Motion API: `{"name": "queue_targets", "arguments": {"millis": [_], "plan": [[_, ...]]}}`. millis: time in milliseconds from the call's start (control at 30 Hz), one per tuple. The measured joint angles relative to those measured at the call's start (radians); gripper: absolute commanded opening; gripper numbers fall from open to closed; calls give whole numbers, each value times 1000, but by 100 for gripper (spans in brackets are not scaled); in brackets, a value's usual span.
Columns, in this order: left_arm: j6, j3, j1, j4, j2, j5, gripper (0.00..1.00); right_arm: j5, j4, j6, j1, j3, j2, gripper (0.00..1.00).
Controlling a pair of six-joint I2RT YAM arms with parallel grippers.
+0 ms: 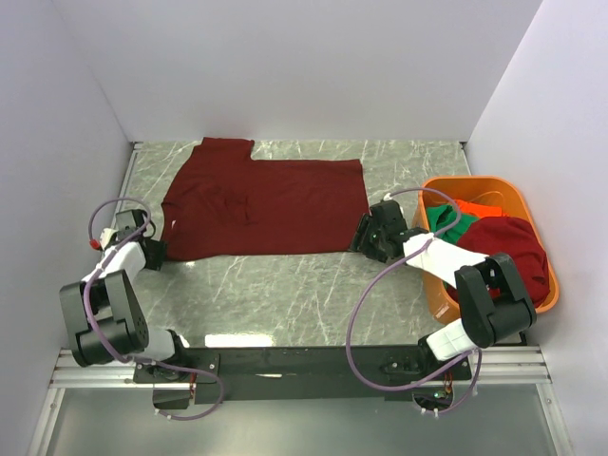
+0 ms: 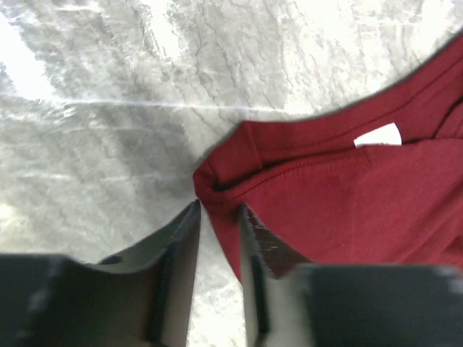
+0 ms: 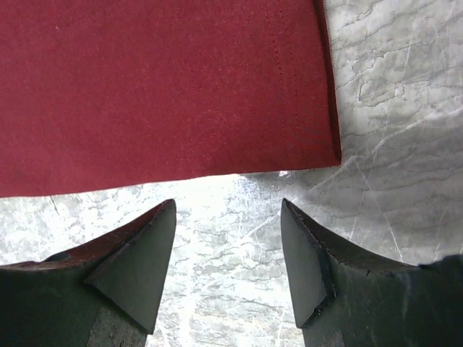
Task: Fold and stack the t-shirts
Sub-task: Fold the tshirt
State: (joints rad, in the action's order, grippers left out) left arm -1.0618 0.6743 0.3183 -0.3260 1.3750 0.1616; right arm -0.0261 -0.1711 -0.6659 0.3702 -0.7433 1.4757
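Lying on grey marbled table (image 1: 285, 294): maroon t-shirt (image 1: 266, 204); white walls (image 1: 304, 66).

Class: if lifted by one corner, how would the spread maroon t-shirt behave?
Probably floppy: the maroon t-shirt lies flat with soft creases, so it would likely drape. Probably light, since the cloth looks thin. Pushed, it might bunch rather than slide.

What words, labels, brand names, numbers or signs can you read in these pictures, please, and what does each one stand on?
No readable text in any of the three views.
White tag on the dark red shirt: no lettering can be made out; it is blank or too blurred to tell.
Orange basket: no label or marking shows.
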Motion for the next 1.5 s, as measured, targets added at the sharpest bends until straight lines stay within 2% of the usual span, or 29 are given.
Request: {"name": "queue_targets", "arguments": {"millis": [33,67,133,667,933,1067,1167,1200,1300,1500], "plan": [[0,0,2,8,11,-4,26,0,0,-3,0,0,0,67],[1,0,4,13,21,-7,15,1,0,-6,-1,0,0,67],[0,0,8,15,38,-9,1,1,2,-13,-2,0,1,67],[28,51,75,-50,47,-5,1,59,3,-78,-31,1,2,65],[32,63,87,-68,47,-6,1,69,1,-96,-31,40,2,59],[37,65,91,-68,47,-6,1,71,7,-100,-31,43,10,50],[45,67,92,-72,47,-6,1,72,16,-98,-25,39,26,35],[47,67,92,-74,47,-6,1,75,16,-98,-23,34,34,23],[52,67,93,-84,45,-5,1,76,18,-90,-16,20,55,0],[60,77,93,-142,-8,43,1,80,-14,-72,-13,10,40,0]]}}
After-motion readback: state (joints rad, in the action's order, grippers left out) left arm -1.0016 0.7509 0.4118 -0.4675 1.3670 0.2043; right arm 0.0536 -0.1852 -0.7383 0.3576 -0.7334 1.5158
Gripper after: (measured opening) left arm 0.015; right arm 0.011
